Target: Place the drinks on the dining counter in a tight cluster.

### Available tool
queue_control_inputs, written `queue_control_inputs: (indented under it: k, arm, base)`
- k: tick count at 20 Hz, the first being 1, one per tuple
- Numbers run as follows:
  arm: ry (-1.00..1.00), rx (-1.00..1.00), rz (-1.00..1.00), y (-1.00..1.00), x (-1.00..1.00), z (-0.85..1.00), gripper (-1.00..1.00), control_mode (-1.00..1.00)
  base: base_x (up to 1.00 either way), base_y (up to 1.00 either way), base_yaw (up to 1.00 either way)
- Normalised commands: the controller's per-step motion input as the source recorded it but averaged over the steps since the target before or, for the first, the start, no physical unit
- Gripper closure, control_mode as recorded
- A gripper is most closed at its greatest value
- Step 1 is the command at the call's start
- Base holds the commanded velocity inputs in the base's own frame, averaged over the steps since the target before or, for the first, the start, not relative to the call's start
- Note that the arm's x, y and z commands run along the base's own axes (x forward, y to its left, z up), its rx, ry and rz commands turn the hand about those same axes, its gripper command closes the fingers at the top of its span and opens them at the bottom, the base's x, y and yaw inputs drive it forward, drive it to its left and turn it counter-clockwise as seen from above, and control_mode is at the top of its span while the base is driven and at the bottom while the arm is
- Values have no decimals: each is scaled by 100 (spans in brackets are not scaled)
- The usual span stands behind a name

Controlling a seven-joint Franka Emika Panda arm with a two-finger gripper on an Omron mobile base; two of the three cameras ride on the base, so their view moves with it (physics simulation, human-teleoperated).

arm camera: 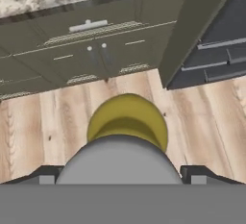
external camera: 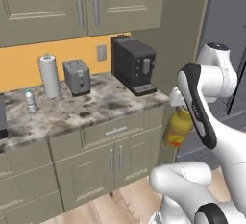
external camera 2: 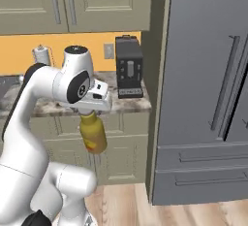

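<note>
My gripper (external camera 2: pixel 92 107) is shut on the neck of the yellow juice bottle (external camera 2: pixel 93 134), which hangs upright below the hand over the wooden floor. From the left, the juice bottle (external camera: pixel 176 129) sits just off the worktop's right corner, behind my forearm. In the hand view I look down on its grey cap and yellow shoulders (arm camera: pixel 127 121), with the gripper (arm camera: pixel 123 176) on either side of the cap. A small clear water bottle (external camera: pixel 30 101) stands on the marble worktop (external camera: pixel 96 110) at the left. The dining counter is out of view.
On the worktop stand a paper towel roll (external camera: pixel 49 76), a grey toaster (external camera: pixel 77 77) and a black coffee machine (external camera: pixel 133 65). Cabinets (external camera: pixel 113 155) run below and above it. A tall grey fridge (external camera 2: pixel 208 89) fills the right. Open wooden floor (arm camera: pixel 57 117) lies beneath the bottle.
</note>
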Motion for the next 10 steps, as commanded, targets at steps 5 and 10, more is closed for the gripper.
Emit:
queue_control_inputs:
  k: [5,10]
  arm:
    - [0,0,0,0,0,0,100,100]
    - [0,0,0,0,0,0,100,100]
  base:
    - [7,0,-85]
    - [0,0,-100]
